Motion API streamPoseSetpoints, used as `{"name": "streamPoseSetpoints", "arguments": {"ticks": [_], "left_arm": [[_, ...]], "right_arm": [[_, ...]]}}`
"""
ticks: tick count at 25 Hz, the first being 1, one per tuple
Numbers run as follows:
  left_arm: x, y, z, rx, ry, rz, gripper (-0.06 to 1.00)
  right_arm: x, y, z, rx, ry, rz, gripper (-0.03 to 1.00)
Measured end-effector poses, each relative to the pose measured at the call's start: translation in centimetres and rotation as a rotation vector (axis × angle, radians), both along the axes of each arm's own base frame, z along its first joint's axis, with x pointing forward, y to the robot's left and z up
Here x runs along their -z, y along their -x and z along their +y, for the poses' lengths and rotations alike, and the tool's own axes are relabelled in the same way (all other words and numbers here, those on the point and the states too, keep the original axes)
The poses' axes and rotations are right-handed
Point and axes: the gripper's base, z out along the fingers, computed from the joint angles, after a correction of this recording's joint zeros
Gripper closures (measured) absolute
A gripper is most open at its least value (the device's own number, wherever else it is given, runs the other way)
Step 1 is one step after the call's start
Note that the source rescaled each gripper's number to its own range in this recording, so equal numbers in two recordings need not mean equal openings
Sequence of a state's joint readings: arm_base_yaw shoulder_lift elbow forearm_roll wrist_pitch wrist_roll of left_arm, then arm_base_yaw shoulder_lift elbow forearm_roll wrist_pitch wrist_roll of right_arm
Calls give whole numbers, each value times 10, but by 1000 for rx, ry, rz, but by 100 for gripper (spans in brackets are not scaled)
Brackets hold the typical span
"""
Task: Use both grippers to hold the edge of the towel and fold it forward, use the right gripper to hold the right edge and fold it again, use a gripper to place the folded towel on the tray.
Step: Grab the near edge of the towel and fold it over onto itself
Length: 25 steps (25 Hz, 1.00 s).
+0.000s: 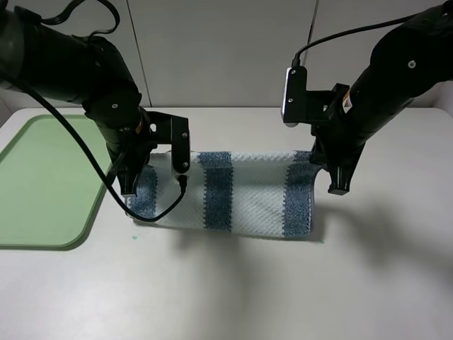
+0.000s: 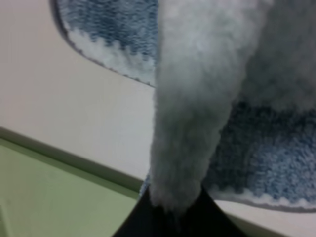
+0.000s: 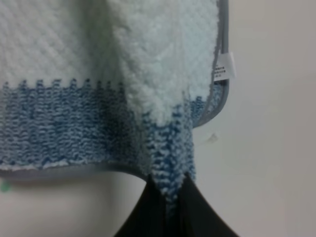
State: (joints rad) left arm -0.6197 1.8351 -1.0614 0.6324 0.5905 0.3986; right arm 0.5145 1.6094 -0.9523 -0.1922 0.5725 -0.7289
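Towel (image 1: 233,193) runs L-R between my left gripper (image 1: 128,187) & right gripper (image 1: 338,187); each pinches 1 end, so I fold fwd.

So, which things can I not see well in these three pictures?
tray: high view, the picture's left edge cuts it off.
towel, back corners: high view, the arms cover them.
left gripper: left wrist view, blurred; the hanging towel covers most of it.
right gripper: right wrist view, only a small dark part shows around the pinched towel.
tag: right wrist view, print too small to read.
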Motion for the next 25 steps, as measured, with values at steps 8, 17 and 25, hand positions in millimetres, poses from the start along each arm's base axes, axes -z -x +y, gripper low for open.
{"name": "streamPoseSetpoints", "arguments": {"ticks": [8, 17, 25], "left_arm": [[-2, -16, 8, 0, 102, -64, 94], [14, -22, 6, 20, 119, -55, 94], [29, -24, 4, 25, 107, -26, 94]], "right_arm": [[1, -14, -9, 45, -36, -45, 97], [0, -19, -14, 61, -56, -75, 97], [0, -20, -13, 52, -57, -91, 97]]}}
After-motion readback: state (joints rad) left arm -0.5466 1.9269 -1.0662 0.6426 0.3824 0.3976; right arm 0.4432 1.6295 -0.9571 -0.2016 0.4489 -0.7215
